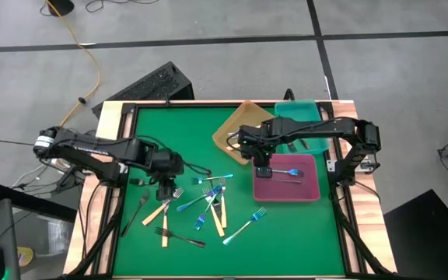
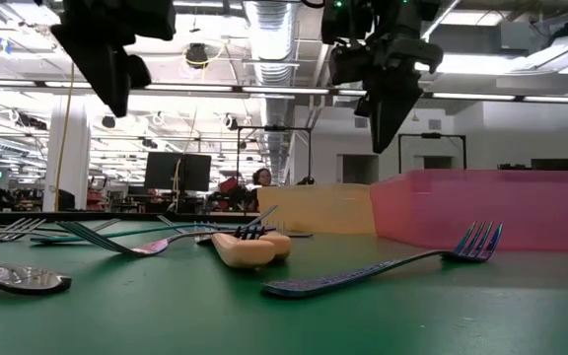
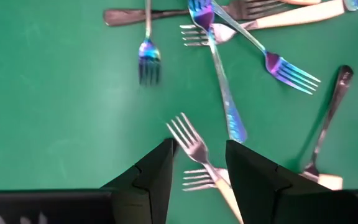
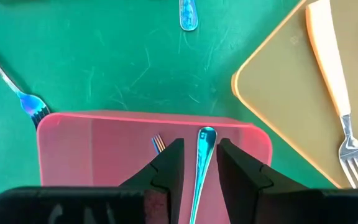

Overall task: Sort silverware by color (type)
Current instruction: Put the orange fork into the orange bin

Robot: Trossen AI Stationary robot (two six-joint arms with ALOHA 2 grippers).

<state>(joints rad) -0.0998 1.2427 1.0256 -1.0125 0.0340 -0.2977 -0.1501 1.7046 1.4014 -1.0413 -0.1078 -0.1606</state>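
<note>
right gripper (image 4: 199,163) narrowly parted over pink tray (image 4: 92,134) — blue fork (image 4: 201,158) between fingers, grip unclear.

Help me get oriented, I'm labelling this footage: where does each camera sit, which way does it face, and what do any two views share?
High view: overhead, straight down on the green table; both arms show.
Low view: tabletop height, level across toward the room; both end effectors hang from above.
Left wrist view: looks down past the left end effector, open around a cream-handled fork.
Right wrist view: down past the right end effector over the pink tray.
Shared: the pink tray, also in the high view.
</note>
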